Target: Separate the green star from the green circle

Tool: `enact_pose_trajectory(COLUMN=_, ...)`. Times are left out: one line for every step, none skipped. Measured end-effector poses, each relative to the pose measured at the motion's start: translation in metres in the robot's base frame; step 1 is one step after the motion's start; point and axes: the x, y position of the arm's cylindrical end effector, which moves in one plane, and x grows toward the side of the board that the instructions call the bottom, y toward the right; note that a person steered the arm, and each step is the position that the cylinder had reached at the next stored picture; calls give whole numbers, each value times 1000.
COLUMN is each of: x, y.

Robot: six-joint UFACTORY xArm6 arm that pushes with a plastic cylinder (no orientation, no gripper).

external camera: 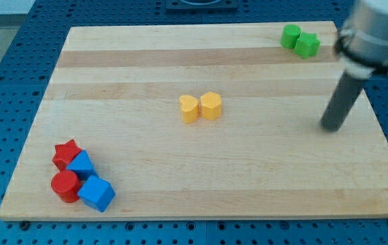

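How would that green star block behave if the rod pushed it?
The green star block looks squat and rigid, so it would probably slide, not tip. Touching the green circle block, it may drag that along. My tip sits apart, below.

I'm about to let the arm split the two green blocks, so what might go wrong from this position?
The green star and green circle touch each other right at the board's top edge, near its right corner, so a push toward the view's top may slide one off. My tip sits below and to their right; a broad push from there would likely move both together. The gap between them is hard to see, so wedging in may fail.
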Motion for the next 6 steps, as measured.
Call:
enact_pose_trajectory(x=-89, y=52)
enact_pose_trajectory(x=-170, y=78)
enact_pose_trajectory(x=-213, y=58)
enact_pose_trajectory(x=-182, y=12)
enact_pose_trajectory(x=-155, y=-30)
enact_pose_trajectory(x=-128, y=-68)
